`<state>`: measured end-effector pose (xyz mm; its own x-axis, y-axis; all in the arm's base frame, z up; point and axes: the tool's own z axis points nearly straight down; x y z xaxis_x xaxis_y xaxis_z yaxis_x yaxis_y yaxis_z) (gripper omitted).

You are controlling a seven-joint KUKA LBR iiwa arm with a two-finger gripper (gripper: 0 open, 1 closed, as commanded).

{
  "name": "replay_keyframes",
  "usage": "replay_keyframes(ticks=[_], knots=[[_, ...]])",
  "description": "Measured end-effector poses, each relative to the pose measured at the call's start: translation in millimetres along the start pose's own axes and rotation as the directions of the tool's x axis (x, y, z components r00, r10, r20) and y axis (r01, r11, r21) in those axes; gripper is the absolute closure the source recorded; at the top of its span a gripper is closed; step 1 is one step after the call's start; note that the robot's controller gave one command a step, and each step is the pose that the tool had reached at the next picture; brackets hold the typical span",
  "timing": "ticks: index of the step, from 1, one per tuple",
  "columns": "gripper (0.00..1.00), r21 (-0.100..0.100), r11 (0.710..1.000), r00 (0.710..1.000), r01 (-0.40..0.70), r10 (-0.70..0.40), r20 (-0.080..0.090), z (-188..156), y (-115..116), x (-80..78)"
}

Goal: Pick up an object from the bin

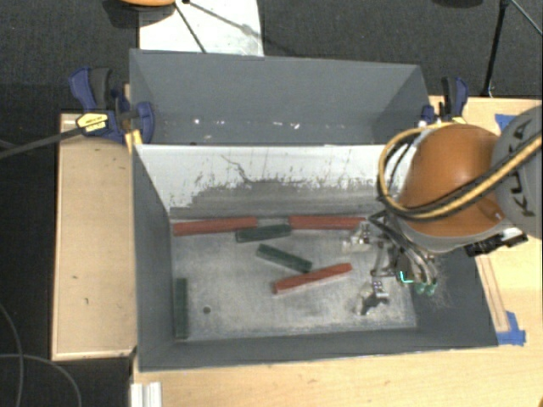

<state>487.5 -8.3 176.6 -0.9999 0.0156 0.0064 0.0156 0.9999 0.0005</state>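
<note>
Firstly, gripper (372, 299): low over the right part of the bin floor, about midway between the front and back walls, with bare floor beneath it.
Grip state: cannot be told from this angle; nothing shows held in it.
Wrist: a round orange cover (445, 181) sits above the gripper, looped by cables (383, 176); the arm comes in from the right.
Nearest thing: slanted red stick (310, 278), flat on the floor near the middle of the bin, its right end raised towards the back and lying just left of the gripper, apart from it.
Next out: slanted green stick (284, 259), dark, flat, just behind the slanted red stick; whether the two touch cannot be told.
Further back: short green stick (263, 234), dark, lying nearly level, close to the foot of the back wall.
Back wall, right: right red stick (327, 221), lying along the foot of the wall, behind and left of the gripper.
Back wall, left: left red stick (214, 225), long, lying along the foot of the same wall, its right end beside the short green stick.
Far left: green stick by the left wall (180, 306), dark, lying along that wall towards the front corner, well apart from everything else.
Container: grey metal bin (280, 312), floor scuffed, back wall scratched.
</note>
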Motion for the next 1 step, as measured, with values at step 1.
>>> replay_keyframes(ticks=[1], knots=[[0.00,0.000,1.000,1.000,0.000,0.000,0.009,-4.1,0.0,-1.8]])
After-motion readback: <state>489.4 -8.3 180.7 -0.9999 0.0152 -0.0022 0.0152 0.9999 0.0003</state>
